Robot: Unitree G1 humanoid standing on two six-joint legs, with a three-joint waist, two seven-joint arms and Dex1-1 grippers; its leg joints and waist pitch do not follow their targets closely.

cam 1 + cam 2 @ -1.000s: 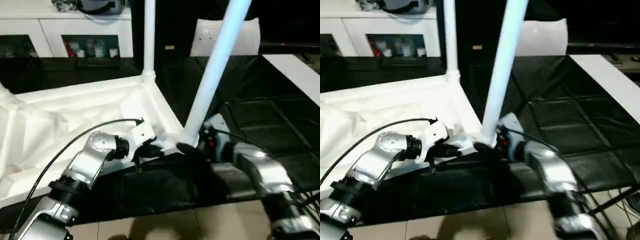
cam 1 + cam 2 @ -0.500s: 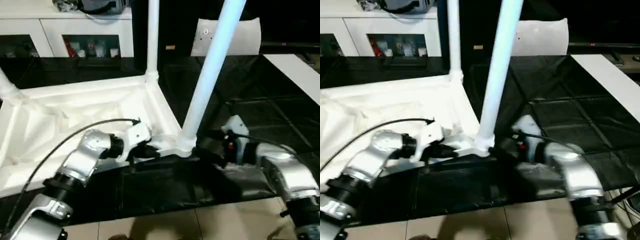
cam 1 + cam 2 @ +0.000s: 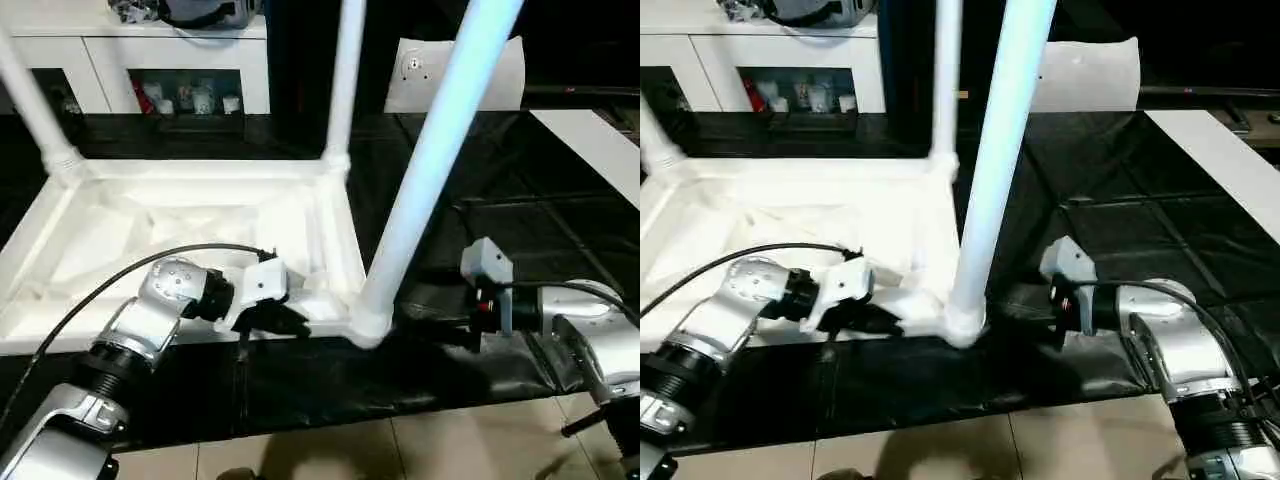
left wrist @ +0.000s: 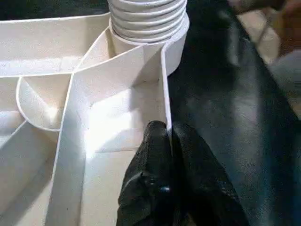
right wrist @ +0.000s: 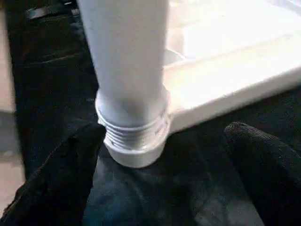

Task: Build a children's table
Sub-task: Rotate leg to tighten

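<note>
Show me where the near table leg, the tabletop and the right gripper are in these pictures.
near leg (image 3: 425, 175), left eye view, middle of its shaft.
tabletop (image 3: 200, 172), left eye view, its far rim.
right gripper (image 5: 160, 188), right wrist view, midway between its open fingertips.

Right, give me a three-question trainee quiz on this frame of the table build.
1. True or false: the left gripper is shut on the tabletop rim.
2. How many legs stand in the tabletop's sockets?
3. The right gripper is: A) clamped on the nearest leg; B) open, beside that leg's base; C) on the cabinet.

Key: 1 true; 2 three are visible; 3 B.
</note>
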